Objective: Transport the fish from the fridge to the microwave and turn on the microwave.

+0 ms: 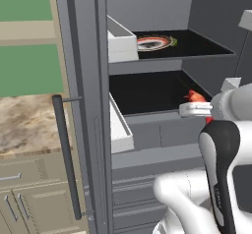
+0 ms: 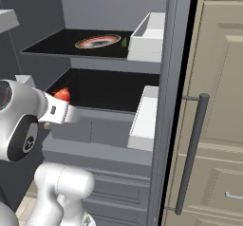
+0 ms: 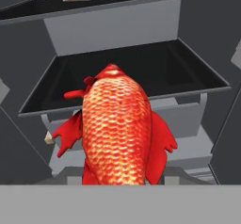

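The fish (image 3: 117, 129), a plump red-orange body with glossy overlapping scales and ragged crimson fins, sits right in front of the hand camera and covers the fingertips, so the gripper (image 1: 197, 105) appears to be clamped on it, though the finger contact itself is hidden. In the left base view a small red scrap of the fish shows just beyond the pale, boxy hand, at the right front edge of the lower shelf (image 1: 147, 93) of the fridge (image 1: 147, 149); in the right base view it peeks out at the shelf's left front corner. The fridge is a matte dark-grey cabinet with flat black shelf surfaces and smooth grey drawer fronts below (its door stands open, carrying pale rectangular bins (image 2: 144, 118)). A long, round dark bar handle (image 1: 66, 157) runs vertically down the door edge. On the upper shelf lies a round patterned plate (image 1: 155, 42) with a reddish ring, flat and well apart from the fish.
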You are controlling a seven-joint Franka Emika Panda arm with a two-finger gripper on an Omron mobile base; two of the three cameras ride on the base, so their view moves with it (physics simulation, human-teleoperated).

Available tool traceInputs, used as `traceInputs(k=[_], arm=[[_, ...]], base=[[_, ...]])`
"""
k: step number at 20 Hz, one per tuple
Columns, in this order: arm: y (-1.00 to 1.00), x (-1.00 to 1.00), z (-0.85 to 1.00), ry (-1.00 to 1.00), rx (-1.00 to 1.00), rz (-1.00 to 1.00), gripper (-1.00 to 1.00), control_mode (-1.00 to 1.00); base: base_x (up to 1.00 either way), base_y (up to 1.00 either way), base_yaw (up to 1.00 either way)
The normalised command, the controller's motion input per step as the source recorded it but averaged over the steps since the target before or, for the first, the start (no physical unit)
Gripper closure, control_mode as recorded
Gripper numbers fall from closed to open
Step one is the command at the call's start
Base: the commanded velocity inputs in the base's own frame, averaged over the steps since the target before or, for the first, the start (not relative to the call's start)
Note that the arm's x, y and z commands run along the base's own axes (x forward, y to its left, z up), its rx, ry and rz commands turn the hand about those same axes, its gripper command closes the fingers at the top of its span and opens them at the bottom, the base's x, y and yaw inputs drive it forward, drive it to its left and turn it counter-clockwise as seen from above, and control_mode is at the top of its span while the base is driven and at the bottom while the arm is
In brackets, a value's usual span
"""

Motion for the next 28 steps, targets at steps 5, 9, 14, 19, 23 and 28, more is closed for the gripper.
traceInputs(k=[5, 9, 14, 19, 23, 28], arm=[[-0.02, -0.04, 0.00, -0.01, 0.00, 0.00, 1.00, 1.00], [0.00, 0.00, 0.00, 0.00, 0.00, 0.00, 1.00, 1.00], [0.00, 0.00, 0.00, 0.00, 0.00, 0.00, 1.00, 1.00], [0.00, 0.00, 0.00, 0.00, 0.00, 0.00, 1.00, 1.00], [0.00, 0.00, 0.00, 0.00, 0.00, 0.00, 1.00, 1.00], [0.00, 0.00, 0.00, 0.00, 0.00, 0.00, 1.00, 1.00]], base=[[-0.33, -0.03, 0.00], [-0.64, -0.02, 0.02], [-0.72, -0.04, 0.05], [-0.65, 0.00, 0.01], [-0.61, 0.16, 0.00], [-0.45, 0.42, 0.00]])
